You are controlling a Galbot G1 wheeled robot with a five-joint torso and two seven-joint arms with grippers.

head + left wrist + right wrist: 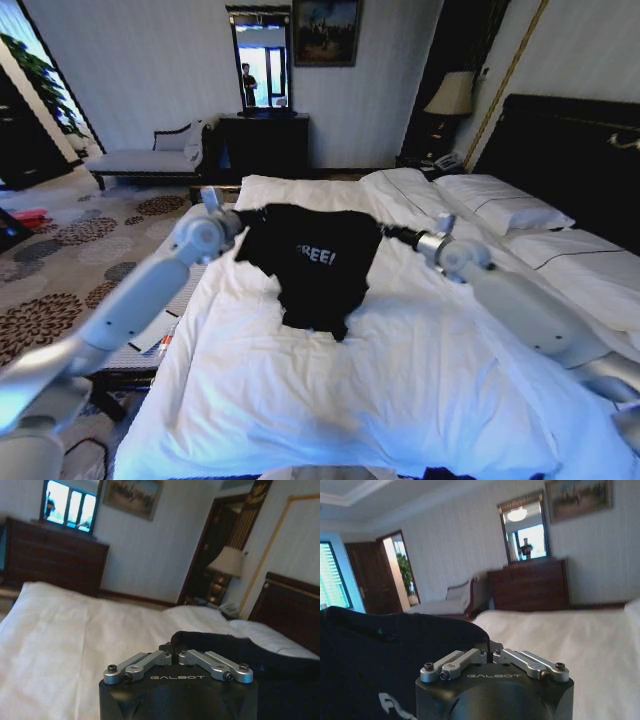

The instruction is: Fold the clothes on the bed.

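Two grippers are engaged w/ one black T-shirt (pixel 322 262), which is held up over the far half of the bed (pixel 330 400), its lower part draped onto the white duvet (pixel 420 370) approx. mid-bed. White lettering is seen on the chest, facing the head cam.

Left gripper (pixel 238 214) is placed at the shirt's upper corner on the robot's left; in the left wrist view its fingers (pixel 167 652) are seen brought together, w/ a black fabric edge (pixel 235 647) pinched at the tips.

Right gripper (pixel 388 233) is placed at the opposite upper corner. In the right wrist view it (pixel 490 647) is seen closed on a fold of the shirt (pixel 380 665).

Pillows (pixel 500 205) are seen by the dark headboard (pixel 570 150) on the right, a dresser (pixel 262 140) w/ mirror (pixel 261 62) behind the bed.
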